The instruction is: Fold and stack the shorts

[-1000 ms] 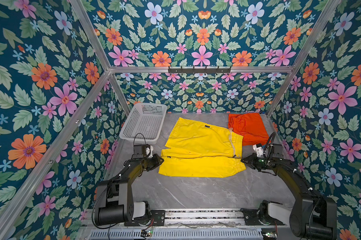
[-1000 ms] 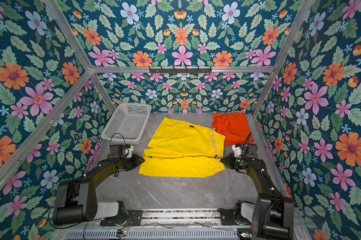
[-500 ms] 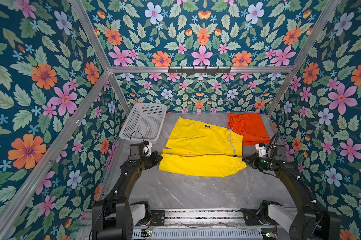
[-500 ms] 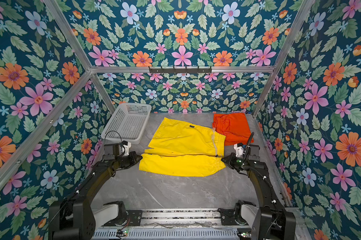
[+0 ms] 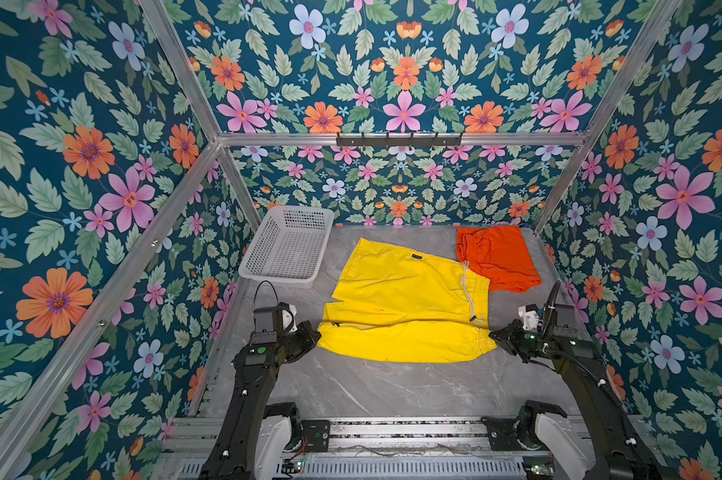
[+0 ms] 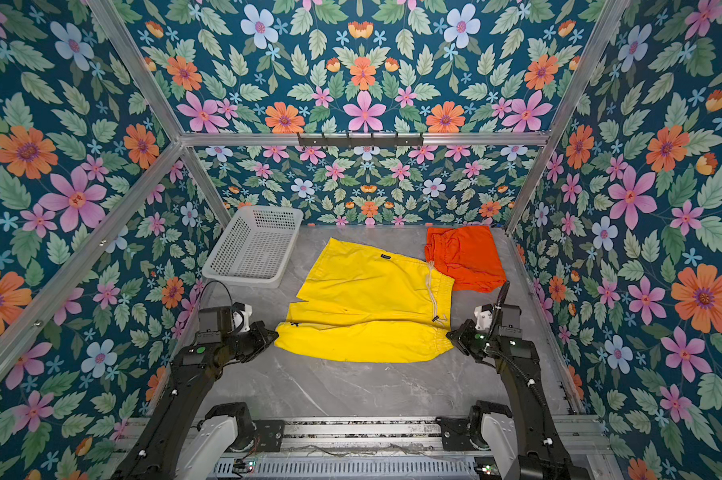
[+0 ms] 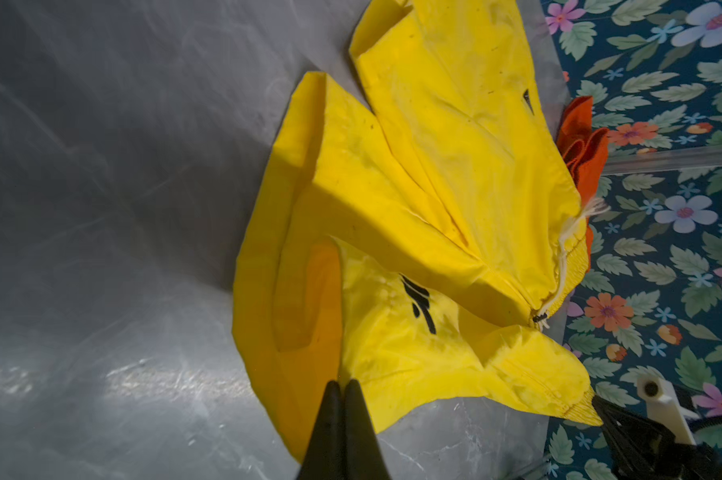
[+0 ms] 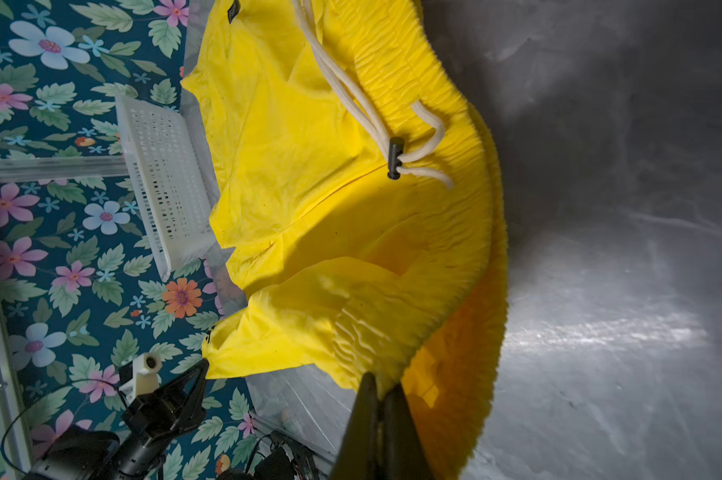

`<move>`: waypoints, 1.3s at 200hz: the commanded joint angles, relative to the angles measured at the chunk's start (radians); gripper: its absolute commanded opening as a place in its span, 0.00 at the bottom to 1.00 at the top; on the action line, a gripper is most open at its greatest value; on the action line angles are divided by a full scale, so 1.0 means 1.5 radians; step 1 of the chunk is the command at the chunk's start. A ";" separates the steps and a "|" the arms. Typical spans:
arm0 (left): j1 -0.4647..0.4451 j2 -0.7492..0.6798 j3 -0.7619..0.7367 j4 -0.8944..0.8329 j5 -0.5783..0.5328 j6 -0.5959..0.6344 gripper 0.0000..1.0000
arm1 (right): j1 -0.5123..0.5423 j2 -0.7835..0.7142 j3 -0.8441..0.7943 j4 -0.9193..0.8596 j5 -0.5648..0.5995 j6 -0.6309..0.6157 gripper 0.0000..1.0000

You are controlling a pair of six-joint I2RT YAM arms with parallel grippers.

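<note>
The yellow shorts [image 5: 400, 299] [image 6: 363, 299] lie spread on the grey table, waistband to the right, with a whitish drawstring [image 8: 351, 95] across it. My left gripper [image 5: 316, 332] [image 7: 342, 384] is shut on the hem corner of the near leg. My right gripper [image 5: 493, 334] [image 8: 380, 380] is shut on the near end of the elastic waistband. The near leg hangs taut between them, raised a little off the table in both wrist views. The orange shorts [image 5: 498, 257] [image 6: 463, 257] lie folded at the back right, touching the yellow waistband.
A white perforated basket [image 5: 288, 249] [image 6: 253, 245] stands at the back left, close to the far yellow leg. Flowered walls with metal frame bars close in both sides and the back. Bare grey table [image 5: 392, 390] runs along the front.
The left gripper has closed on the hem. Both grippers have drawn a little toward the table's front, pulling the near leg taut and straighter.
</note>
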 commanded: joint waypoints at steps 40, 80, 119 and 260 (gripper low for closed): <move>-0.001 -0.014 -0.037 -0.115 -0.056 -0.084 0.25 | 0.000 -0.013 -0.028 -0.081 0.038 0.037 0.13; -0.002 -0.021 0.021 -0.129 -0.057 -0.053 0.33 | 0.000 -0.070 0.073 -0.200 0.113 0.015 0.50; -0.024 0.029 0.040 -0.040 -0.012 -0.054 0.32 | 0.064 -0.049 0.167 -0.212 0.129 0.002 0.50; -0.234 0.432 0.177 0.303 -0.066 -0.073 0.43 | 0.185 0.237 0.175 0.023 0.200 -0.051 0.60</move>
